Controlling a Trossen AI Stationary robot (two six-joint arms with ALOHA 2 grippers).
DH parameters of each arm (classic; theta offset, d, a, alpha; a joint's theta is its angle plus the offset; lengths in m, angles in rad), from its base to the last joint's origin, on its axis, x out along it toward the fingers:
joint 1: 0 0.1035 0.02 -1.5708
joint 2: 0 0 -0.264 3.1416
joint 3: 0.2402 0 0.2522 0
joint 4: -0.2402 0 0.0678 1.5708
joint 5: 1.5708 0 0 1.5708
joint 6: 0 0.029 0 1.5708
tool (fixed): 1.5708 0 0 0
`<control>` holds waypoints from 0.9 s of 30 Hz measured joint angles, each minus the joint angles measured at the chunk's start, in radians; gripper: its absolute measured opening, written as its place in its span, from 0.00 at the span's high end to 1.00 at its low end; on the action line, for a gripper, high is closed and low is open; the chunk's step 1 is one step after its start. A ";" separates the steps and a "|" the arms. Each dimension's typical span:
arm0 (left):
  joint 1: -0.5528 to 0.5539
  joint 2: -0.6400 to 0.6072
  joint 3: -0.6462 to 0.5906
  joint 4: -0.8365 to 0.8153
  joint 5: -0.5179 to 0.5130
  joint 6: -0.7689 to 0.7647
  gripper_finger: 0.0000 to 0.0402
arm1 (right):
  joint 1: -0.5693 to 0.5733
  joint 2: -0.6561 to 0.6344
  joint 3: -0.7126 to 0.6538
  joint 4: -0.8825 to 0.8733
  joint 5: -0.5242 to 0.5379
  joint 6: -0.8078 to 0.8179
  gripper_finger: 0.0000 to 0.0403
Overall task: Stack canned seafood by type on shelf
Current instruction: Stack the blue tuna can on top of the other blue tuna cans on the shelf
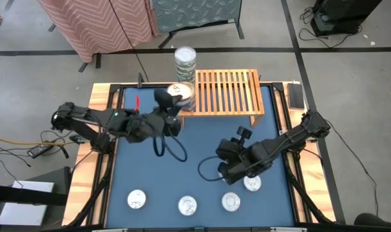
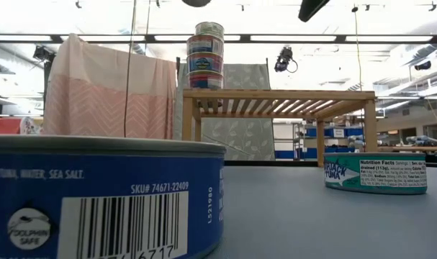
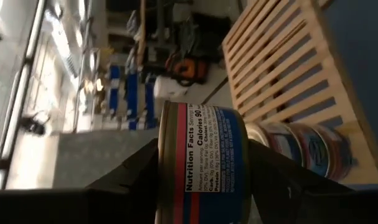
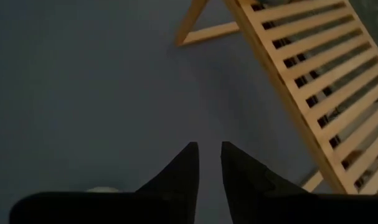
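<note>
My left gripper (image 1: 171, 100) hangs at the shelf's left end, shut on a tin with a blue and red label (image 3: 204, 162). Just beyond it a stack of tins (image 3: 313, 148) stands on the left end of the light-wood slatted shelf (image 1: 227, 90); the low view shows this stack (image 2: 206, 52) as four tins high. My right gripper (image 4: 208, 155) hovers over the blue mat in front of the shelf, its fingers a narrow gap apart with nothing between them. Several silver-topped tins (image 1: 187, 205) lie along the table's near edge. My left gripper pinches the tin between its two fingers, one on the flat top (image 3: 165, 155) and one on the flat bottom (image 3: 246, 155). The fingers come about level from the table's left. The tin sits upright, lifted clear of table and shelf.
A tin (image 1: 252, 183) lies on the mat right beside my right arm's wrist. In the low view a blue-labelled tin (image 2: 96, 201) fills the near left and a teal one (image 2: 376, 173) stands at the right. Open mat (image 1: 201, 138) lies between the arms.
</note>
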 joint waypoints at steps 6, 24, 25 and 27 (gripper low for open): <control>0.101 0.000 0.000 0.073 0.109 0.066 0.49 | 0.033 0.000 0.000 -0.035 0.001 0.086 0.83; 0.236 -0.213 -0.477 0.803 0.237 0.405 0.49 | 0.013 0.000 0.000 -0.082 0.018 0.131 0.85; 0.236 -0.228 -0.506 0.829 0.238 0.430 0.49 | 0.008 0.000 0.000 -0.082 0.018 0.131 0.86; 0.236 -0.243 -0.549 0.820 0.230 0.453 0.48 | 0.000 0.000 0.000 -0.083 0.018 0.128 0.86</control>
